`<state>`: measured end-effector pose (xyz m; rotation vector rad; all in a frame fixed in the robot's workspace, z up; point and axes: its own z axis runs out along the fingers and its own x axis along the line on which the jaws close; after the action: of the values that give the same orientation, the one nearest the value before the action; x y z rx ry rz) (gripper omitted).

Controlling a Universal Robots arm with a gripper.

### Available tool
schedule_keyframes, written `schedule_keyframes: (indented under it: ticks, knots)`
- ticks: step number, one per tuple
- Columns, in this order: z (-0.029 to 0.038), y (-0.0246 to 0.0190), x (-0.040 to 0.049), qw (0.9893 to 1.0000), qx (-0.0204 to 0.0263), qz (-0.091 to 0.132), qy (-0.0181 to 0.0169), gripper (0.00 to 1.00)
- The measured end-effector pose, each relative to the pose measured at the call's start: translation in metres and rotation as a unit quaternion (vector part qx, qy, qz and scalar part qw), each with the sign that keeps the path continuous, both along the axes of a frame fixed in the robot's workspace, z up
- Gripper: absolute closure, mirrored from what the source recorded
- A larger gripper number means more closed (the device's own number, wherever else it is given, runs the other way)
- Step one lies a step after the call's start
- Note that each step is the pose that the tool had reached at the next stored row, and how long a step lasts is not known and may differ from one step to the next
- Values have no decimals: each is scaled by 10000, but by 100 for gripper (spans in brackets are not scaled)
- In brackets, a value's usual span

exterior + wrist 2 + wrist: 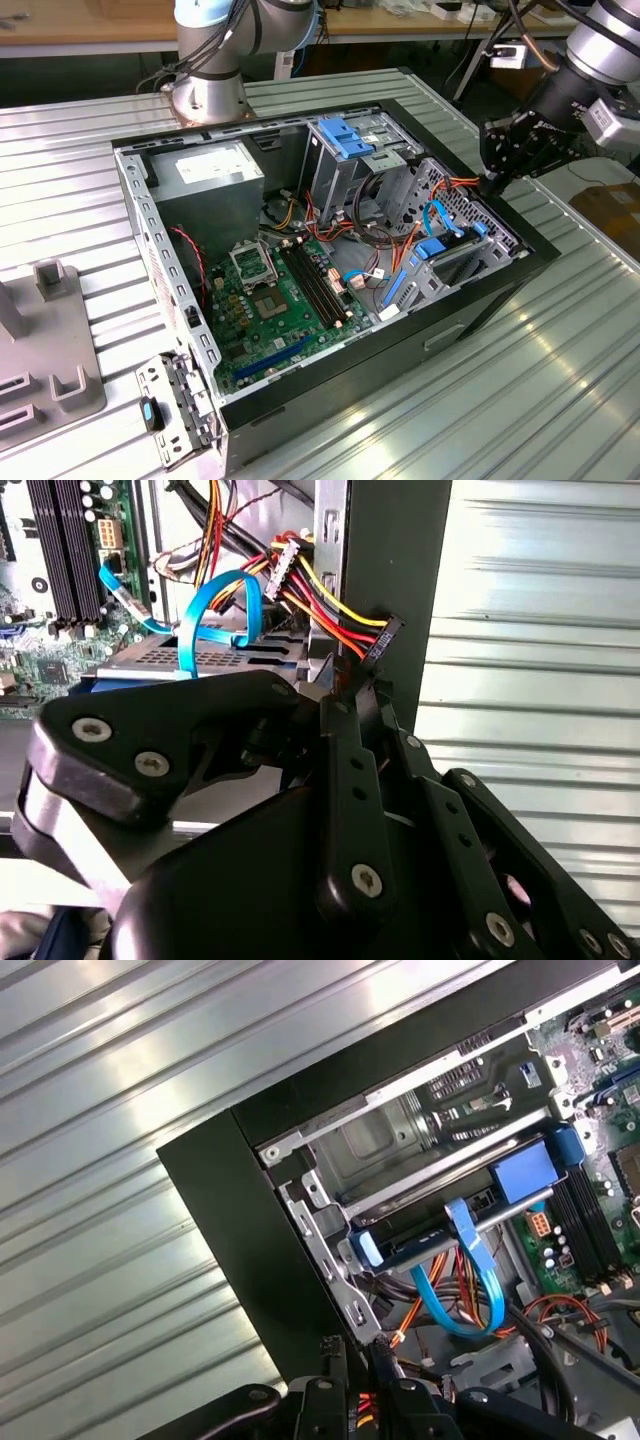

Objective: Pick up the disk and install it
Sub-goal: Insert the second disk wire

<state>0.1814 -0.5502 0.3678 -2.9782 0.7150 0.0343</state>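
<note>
The disk (450,248) lies flat in the drive cage at the case's corner on the exterior view's right, its blue carrier rail showing at the edges. Both wrist views show the disk (215,660) (420,1245) inside the metal bay, with a blue cable (470,1290) looping over it. My black gripper (490,182) hovers at the case's rim just beside that bay. Its fingertips are slightly apart in both wrist views (350,688) (355,1345). They sit right next to a black power plug (385,640) with red, yellow and orange wires. Some of these wires show between the fingers.
The open computer case (250,410) rests on a ribbed metal table (560,350). Inside are the motherboard (280,300), the power supply (210,175) and a taller cage with a blue bracket (345,140). Another arm's base (205,90) stands behind, and a grey fixture (40,340) sits on the exterior view's left.
</note>
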Motion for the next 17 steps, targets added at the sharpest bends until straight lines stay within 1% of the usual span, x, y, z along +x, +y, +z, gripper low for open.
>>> schedule_keyframes:
  ticks: [1, 5, 10, 12, 14, 17]
  knots:
    - [1, 2, 2, 10000, -1, 0, 0, 76]
    - [1, -22, 62, 10000, -1, 0, 0, 76]
    - [0, 50, 69, 10000, 0, 1, 0, 76]
    - [1, 59, 87, 10000, 1, 0, 0, 76]
    - [1, 66, 112, 10000, 12, 0, 0, 76]
    - [0, 85, 114, 10000, 22, -1, 0, 76]
